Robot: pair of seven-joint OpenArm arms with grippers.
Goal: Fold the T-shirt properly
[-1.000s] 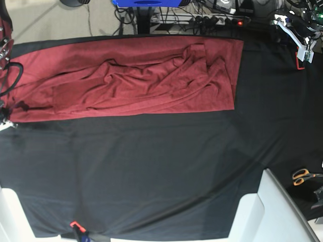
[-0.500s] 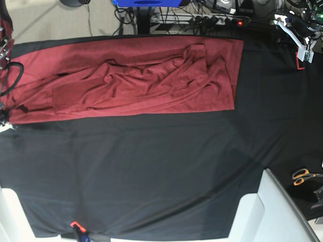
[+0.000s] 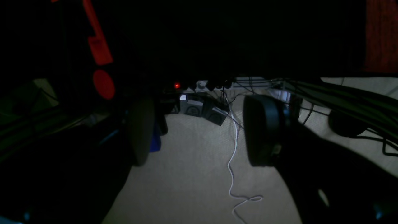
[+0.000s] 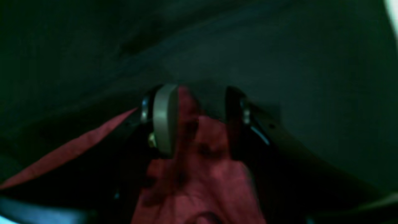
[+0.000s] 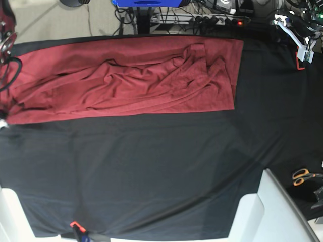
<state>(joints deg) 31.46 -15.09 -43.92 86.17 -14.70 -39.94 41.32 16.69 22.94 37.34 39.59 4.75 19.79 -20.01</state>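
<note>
T-shirt [image 5: 136, 80] lies across the far half of the black table cover [image 5: 151, 176], folded into a long band, middle badly rumpled with ridges running lengthwise. One end is at the right gripper [image 4: 199, 124], the other ends in a clean straight edge well short of the left gripper [image 3: 199, 127].

Right gripper: jaws stand apart, red fabric bunched between them and spilling toward the camera. Cloth touches the pale pad [image 4: 163, 118]; it reaches the dark finger opposite too. I read that as a slack or letting-go hold, not a firm pinch, but the picture is too blurred to settle it.

Left gripper: wide apart, nothing between the pads, parked off the table edge looking at floor and cables [image 3: 231, 161]. A sliver of red shows far to its right.

Handling: thin soft knit, light, zero stiffness. It'll drape, drag and wrinkle, and the layers will slide on each other. Best take it at corners or along a hem, pinching all layers, and keep it taut.

Can't see: right gripper in the base view, cut off at the frame edge. Sleeves and collar are lost in the rumples. Layer count unknown. Left wrist view mostly black.
</note>
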